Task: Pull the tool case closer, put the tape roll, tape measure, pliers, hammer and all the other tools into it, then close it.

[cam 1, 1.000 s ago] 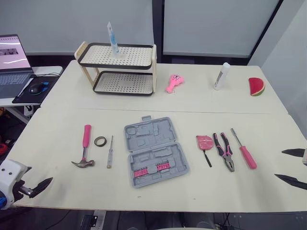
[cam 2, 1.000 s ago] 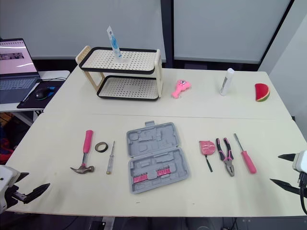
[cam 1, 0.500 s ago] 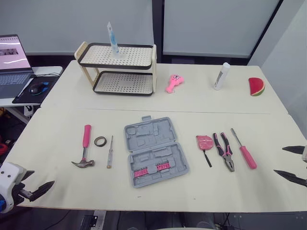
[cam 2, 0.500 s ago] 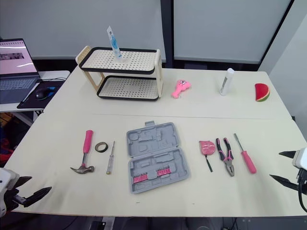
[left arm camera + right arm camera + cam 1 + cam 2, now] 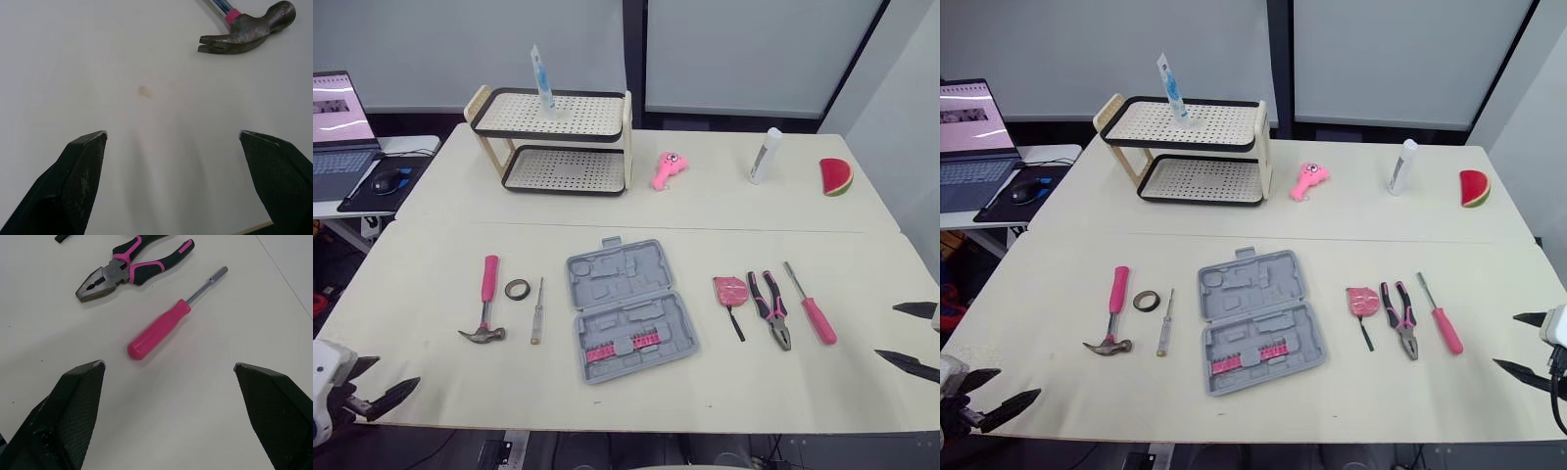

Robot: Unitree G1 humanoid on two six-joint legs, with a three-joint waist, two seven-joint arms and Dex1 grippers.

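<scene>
A cream tabletop (image 5: 431, 294) carries a grey tool case (image 5: 628, 305) with a row of pink bits in one half. The hammer (image 5: 485, 308) has a pink handle and a dark steel head; the tape roll (image 5: 517, 289) is a dark olive ring, and the slim screwdriver (image 5: 537, 310) is pale. The tape measure (image 5: 730, 290) is pink with a black strap, the pliers (image 5: 770, 308) pink and black with grey jaws, the nut driver (image 5: 811, 304) pink with a silver shaft. The rack (image 5: 553, 137) is cream, black-rimmed, with dotted shelves. Beside it are a pink toy (image 5: 667, 169), a white tube (image 5: 765, 155) and a red, green-rinded watermelon slice (image 5: 837, 176). The left hand (image 5: 172, 134) and right hand (image 5: 168, 364) have black fingers.
</scene>
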